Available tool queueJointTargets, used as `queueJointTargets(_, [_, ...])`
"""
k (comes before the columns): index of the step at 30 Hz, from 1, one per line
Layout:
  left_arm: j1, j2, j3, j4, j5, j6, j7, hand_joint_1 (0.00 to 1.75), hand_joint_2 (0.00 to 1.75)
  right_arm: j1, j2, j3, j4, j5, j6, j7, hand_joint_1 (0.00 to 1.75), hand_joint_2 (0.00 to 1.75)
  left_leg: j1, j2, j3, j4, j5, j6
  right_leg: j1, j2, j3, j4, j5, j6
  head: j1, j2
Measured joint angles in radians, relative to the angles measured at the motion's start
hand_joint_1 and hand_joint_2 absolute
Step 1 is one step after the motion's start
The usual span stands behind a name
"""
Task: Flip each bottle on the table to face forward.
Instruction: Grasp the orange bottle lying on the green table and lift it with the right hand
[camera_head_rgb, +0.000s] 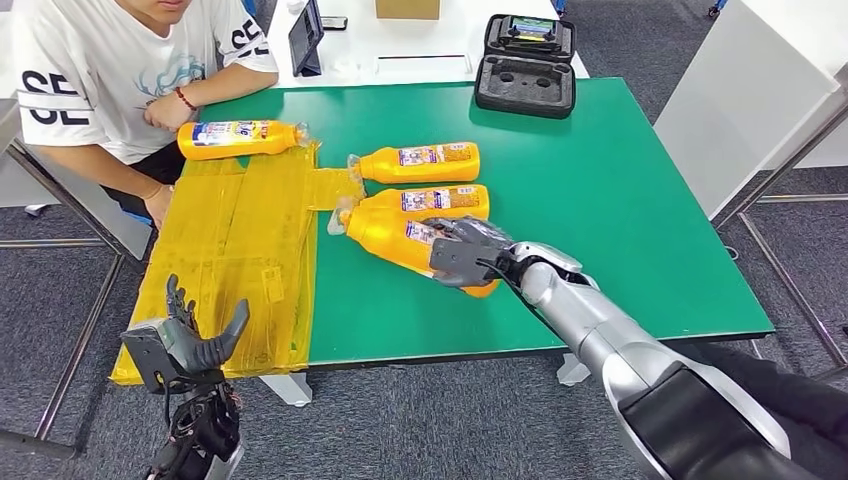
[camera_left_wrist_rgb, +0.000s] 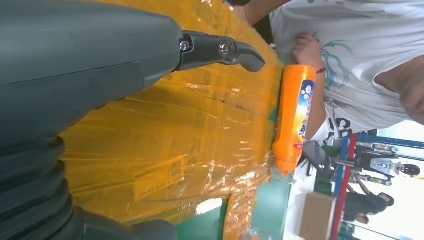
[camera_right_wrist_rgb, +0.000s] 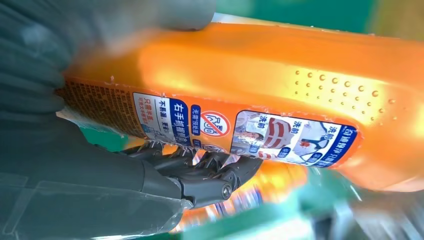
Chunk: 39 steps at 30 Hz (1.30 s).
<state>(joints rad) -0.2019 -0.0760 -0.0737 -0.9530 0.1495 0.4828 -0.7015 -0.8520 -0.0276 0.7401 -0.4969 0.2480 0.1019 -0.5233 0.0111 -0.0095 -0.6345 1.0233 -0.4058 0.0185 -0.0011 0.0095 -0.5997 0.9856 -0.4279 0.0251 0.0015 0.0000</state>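
1. Bottles: four orange bottles, three of them lying on their sides on the green table (camera_head_rgb: 620, 190). The nearest bottle (camera_head_rgb: 395, 235) is angled, grasped in the air by the right hand (camera_head_rgb: 462, 252), fingers wrapped round its labelled body.
2. Second bottle (camera_head_rgb: 425, 200) lies just behind it, lower down and not touching; third bottle (camera_head_rgb: 420, 162) is further back.
3. Fourth bottle (camera_head_rgb: 238, 138) rests at the far edge of the yellow taped sheet (camera_head_rgb: 235, 250), beside a seated person (camera_head_rgb: 110, 80).
4. Left hand (camera_head_rgb: 185, 340): hovers off the table's near corner, fingers spread, holding nothing.
5. Black case (camera_head_rgb: 525, 85) sits at the far edge.
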Motion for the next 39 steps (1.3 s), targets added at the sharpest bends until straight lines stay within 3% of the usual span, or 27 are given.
queueJointTargets(5, [0.013,-0.011,-0.018,-0.019,0.161,-0.126,0.025,0.0,1.75,0.151,-0.002,-0.113,-0.203,0.011,-0.25,-0.05,1.75,1.75,0.0,0.0,0.0,0.0,-0.001,0.0,0.0,0.0,0.0,0.0,-0.001,0.0,0.0,0.0])
queueJointTargets(9, [0.051,-0.011,-0.082,-0.091,0.242,-0.17,0.086,0.0,1.75,0.322,0.006,-0.214,-0.382,0.02,-0.331,-0.103,1.75,1.75,0.0,0.0,-0.002,0.0,-0.002,0.0,0.0,0.0,-0.002,0.0,-0.001,0.0,0.0,0.0])
queueJointTargets(15, [0.066,-0.011,-0.204,-0.181,0.282,-0.241,0.13,0.0,1.75,0.463,0.044,-0.27,-0.48,0.049,-0.351,-0.167,1.75,1.75,0.0,0.0,-0.003,0.0,-0.002,-0.001,0.0,0.0,-0.003,0.0,-0.001,0.0,0.0,0.0])
queueJointTargets(24, [0.027,-0.032,-0.364,-0.216,0.289,-0.303,0.179,0.0,1.75,0.615,0.126,-0.258,-0.566,0.114,-0.398,-0.165,1.75,1.75,0.0,0.0,-0.003,0.0,-0.002,-0.001,0.0,0.0,-0.004,0.0,-0.001,0.0,0.0,0.0])
queueJointTargets(39, [0.007,-0.036,-0.403,-0.215,0.295,-0.307,0.18,0.0,1.75,0.659,0.131,-0.257,-0.619,0.117,-0.401,-0.162,1.75,1.75,0.0,0.001,-0.003,0.0,-0.002,-0.001,0.0,0.001,-0.004,0.0,-0.001,0.0,0.0,0.0])
